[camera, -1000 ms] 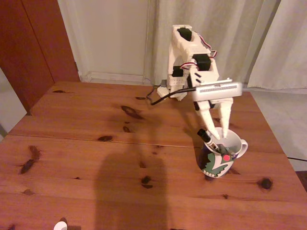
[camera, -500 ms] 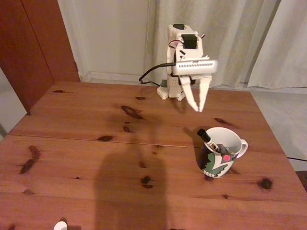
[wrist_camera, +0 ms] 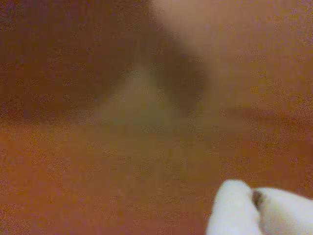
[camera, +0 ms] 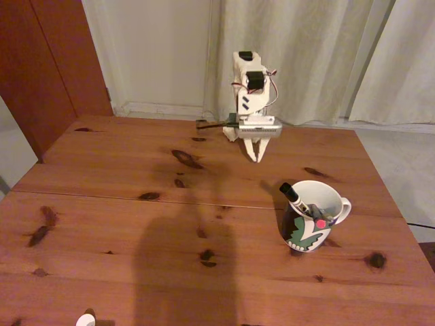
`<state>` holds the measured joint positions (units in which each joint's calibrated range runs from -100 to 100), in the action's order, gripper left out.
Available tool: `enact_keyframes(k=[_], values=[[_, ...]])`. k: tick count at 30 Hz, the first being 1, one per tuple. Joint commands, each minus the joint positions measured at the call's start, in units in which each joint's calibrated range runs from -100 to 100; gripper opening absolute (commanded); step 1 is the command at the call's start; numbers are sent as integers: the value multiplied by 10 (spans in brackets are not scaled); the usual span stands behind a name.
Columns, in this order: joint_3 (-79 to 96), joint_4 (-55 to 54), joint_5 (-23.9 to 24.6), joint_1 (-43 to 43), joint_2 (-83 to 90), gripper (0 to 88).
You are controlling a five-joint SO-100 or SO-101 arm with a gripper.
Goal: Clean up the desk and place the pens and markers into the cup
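The arm is folded back over its base, tool [camera: 254, 155] pointing down, its tips seemingly pressed together in the blurry wrist view.

Blurred desk [wrist_camera: 73, 186] — gripper [wrist_camera: 255, 198] fingertips pressed together.

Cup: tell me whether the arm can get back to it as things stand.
Probably yes. The cup stands upright with bare desk between it and the folded-back gripper, whose fingers look shut and empty.

One cup [camera: 314, 216] at four o'clock on the surface [camera: 136, 204], one black-capped marker [camera: 292, 195] poking out; others can't be counted.
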<state>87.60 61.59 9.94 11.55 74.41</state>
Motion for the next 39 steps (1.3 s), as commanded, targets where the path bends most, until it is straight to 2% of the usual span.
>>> enact_keyframes(k=[1,3,6,8,20,25,39], values=[[83,4,-35,-8,71,8],[124,12,-57,-9,98,8],[123,108,-83,-13,138,8],[124,121,-96,-15,156,8],[121,136,-101,-18,182,9],[121,154,-97,-50,208,11],[120,154,-97,-46,219,11]])
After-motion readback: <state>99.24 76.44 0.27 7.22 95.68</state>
